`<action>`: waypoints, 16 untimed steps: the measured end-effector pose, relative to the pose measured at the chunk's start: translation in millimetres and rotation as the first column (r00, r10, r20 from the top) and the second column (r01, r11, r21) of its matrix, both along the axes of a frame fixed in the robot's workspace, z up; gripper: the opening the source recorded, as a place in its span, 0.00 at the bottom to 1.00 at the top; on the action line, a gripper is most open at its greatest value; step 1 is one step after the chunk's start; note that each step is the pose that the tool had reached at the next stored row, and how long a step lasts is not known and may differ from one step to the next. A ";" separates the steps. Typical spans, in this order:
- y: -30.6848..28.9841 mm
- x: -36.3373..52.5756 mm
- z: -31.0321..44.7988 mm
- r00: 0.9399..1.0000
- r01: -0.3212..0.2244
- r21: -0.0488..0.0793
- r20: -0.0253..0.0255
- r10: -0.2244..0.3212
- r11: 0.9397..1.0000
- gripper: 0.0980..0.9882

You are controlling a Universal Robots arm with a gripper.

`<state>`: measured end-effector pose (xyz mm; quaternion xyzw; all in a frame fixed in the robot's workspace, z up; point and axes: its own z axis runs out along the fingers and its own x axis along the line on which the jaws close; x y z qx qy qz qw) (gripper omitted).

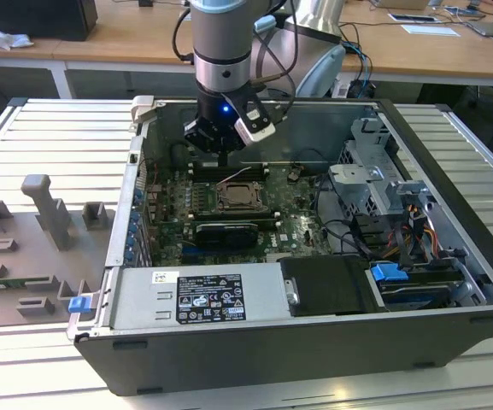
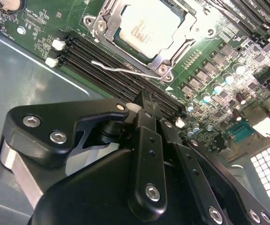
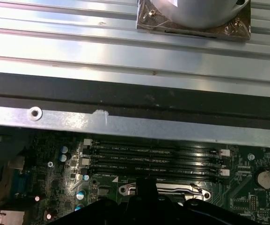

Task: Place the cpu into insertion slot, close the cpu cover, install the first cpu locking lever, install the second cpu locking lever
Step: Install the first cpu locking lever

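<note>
The cpu (image 2: 149, 23) lies pale and flat in the insertion slot (image 1: 233, 198) on the green board. The cpu cover (image 2: 171, 55) lies down over it, framing its top. A thin wire locking lever (image 2: 120, 70) runs along the socket edge nearest my gripper, its free end over the memory slots. My gripper (image 2: 143, 99) hangs just above the memory slots, a little short of that lever, with its fingers (image 2: 149, 140) shut together and nothing between them. In the exterior view the gripper (image 1: 222, 157) sits just behind the socket. In the first wrist view the gripper (image 3: 147, 186) reaches the cover's edge (image 3: 172, 189).
Long black memory slots (image 2: 111, 70) lie under the gripper tip. The open computer case (image 1: 255, 342) holds a black card (image 1: 226, 232), a power supply (image 1: 199, 296), and drive cages with cables (image 1: 400, 231) at the exterior view's right. A grey fixture plate (image 1: 32, 248) lies outside at the left.
</note>
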<state>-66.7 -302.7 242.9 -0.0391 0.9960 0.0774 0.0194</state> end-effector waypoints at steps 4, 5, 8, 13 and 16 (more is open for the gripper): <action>-0.3 0.1 -0.9 1.000 0.000 0.006 0.000 0.000 1.000 0.01; -0.3 1.0 -1.7 1.000 0.001 0.013 0.000 -0.001 1.000 0.01; -0.2 4.0 -3.9 1.000 0.001 0.023 0.000 -0.001 1.000 0.01; -0.2 8.0 -9.5 1.000 -0.029 0.023 0.000 0.029 0.999 0.01; 0.7 14.3 -12.9 0.999 -0.035 0.023 0.000 0.035 0.999 0.01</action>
